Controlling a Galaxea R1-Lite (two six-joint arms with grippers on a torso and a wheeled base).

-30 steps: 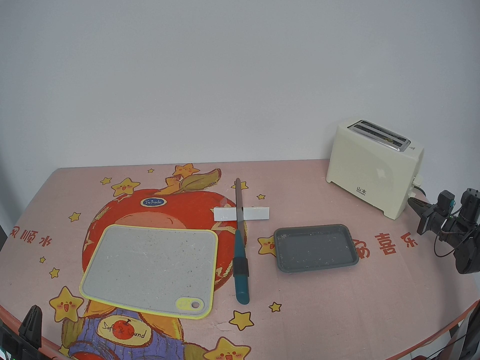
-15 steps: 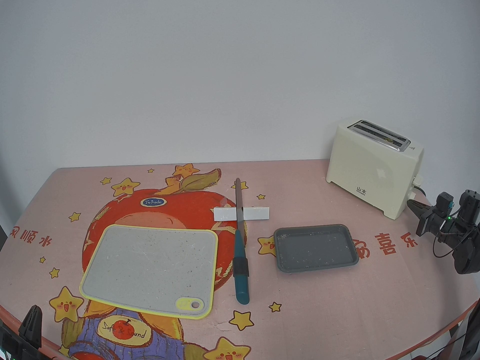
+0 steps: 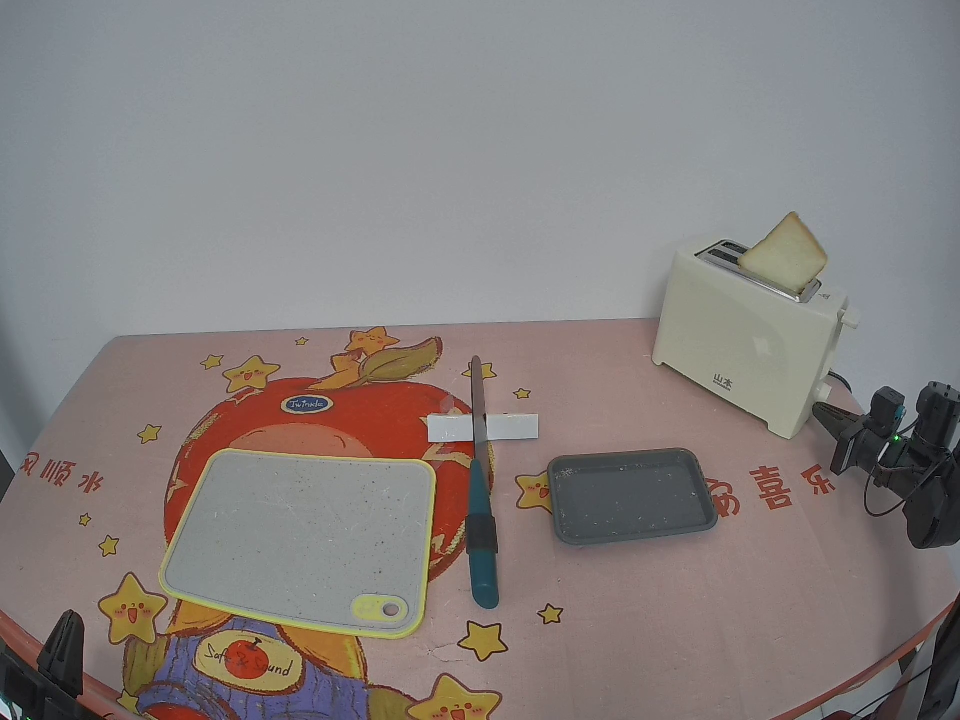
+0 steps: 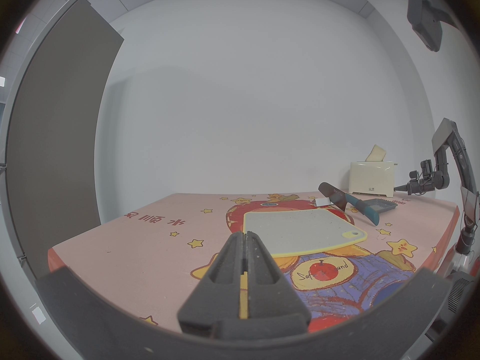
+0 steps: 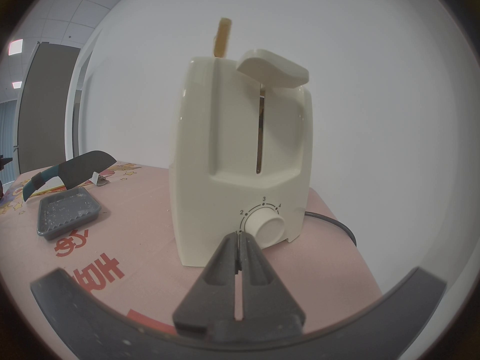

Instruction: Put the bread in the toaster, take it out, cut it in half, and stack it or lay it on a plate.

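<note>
The bread [image 3: 787, 252] sticks up out of the toaster [image 3: 745, 347] at the right side of the head view, about halfway up the picture. The slice is light brown and leans to one side. The toaster is cream white and stands at the back of the pink table [image 3: 700, 607]. On the toaster's end, the lever [image 5: 272, 68] sits at the top of its slot, and a round knob [image 5: 263, 227] is low down. The right gripper [image 3: 822, 412] is at the right edge of the head view, near that end of the toaster and pointing at it. Its two fingers are pressed together with nothing between them. The left gripper [image 3: 62, 642] is in the bottom left corner, at the near edge of the table. Its fingers are pressed together too, and it holds nothing. A dark grey plate [image 3: 632, 495] with a few crumbs lies in the middle of the picture, a little to the right. Just left of the plate lies a knife [image 3: 481, 492] with a blue-green handle. Its blade lies across a small white rest [image 3: 510, 427]. Left of the knife, in the lower left, lies a grey board [image 3: 300, 537] with a yellow rim.
</note>
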